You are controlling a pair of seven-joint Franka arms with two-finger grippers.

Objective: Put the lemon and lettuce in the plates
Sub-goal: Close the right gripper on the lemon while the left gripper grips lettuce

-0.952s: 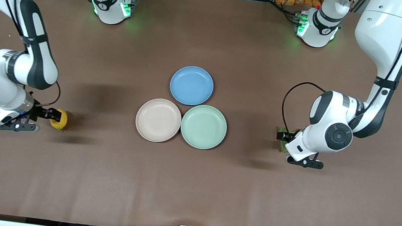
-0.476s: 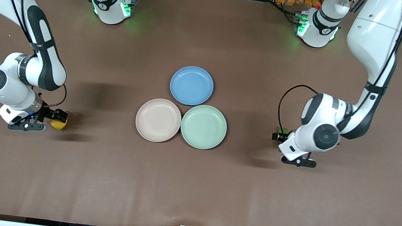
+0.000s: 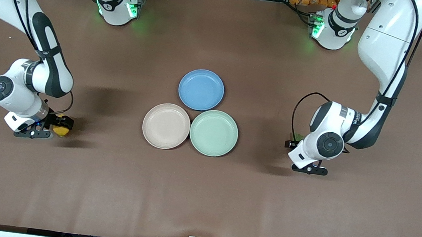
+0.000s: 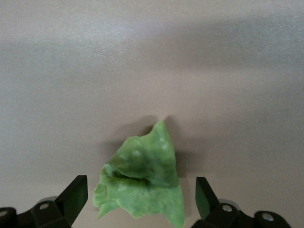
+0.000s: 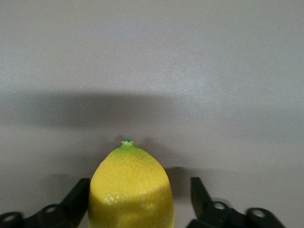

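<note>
**Both grippers low at their items, three plates grouped mid-table**

At the middle of the brown table (image 3: 201, 198), seen from the front camera, three round plates sit close together in a triangle. The blue plate (image 3: 201, 89) is farthest from the camera. Nearer the camera, the beige-pink plate (image 3: 166, 125) and the mint green plate (image 3: 214, 133) lie side by side with rims touching or almost touching, the pink one toward the right arm's end of the table. All three plates hold nothing.

Toward the right arm's end, well apart from the plates, the right gripper (image 3: 58, 125) is low at the table with the lemon (image 3: 61, 130) between its dark fingers. Only part of the yellow fruit shows past the wrist. Toward the left arm's end, also well apart from the plates, the left gripper (image 3: 291, 143) is low at the table. A sliver of green lettuce (image 3: 298, 137) shows beside its wrist; the rest is hidden.

From the left wrist camera, the lettuce (image 4: 142, 183) lies on the table as a wrinkled, roughly triangular green leaf casting a shadow. The left gripper (image 4: 141, 195) has its black fingers (image 4: 75, 195) spread apart, one on each side of the leaf, with a visible gap between each finger and the leaf.

From the right wrist camera, the lemon (image 5: 130, 190) fills the space between the fingers of the right gripper (image 5: 140, 199), its greenish tip pointing away from the camera. The fingers (image 5: 78, 202) are spread; one looks to touch the fruit's side, and the other stands clear of it.
</note>
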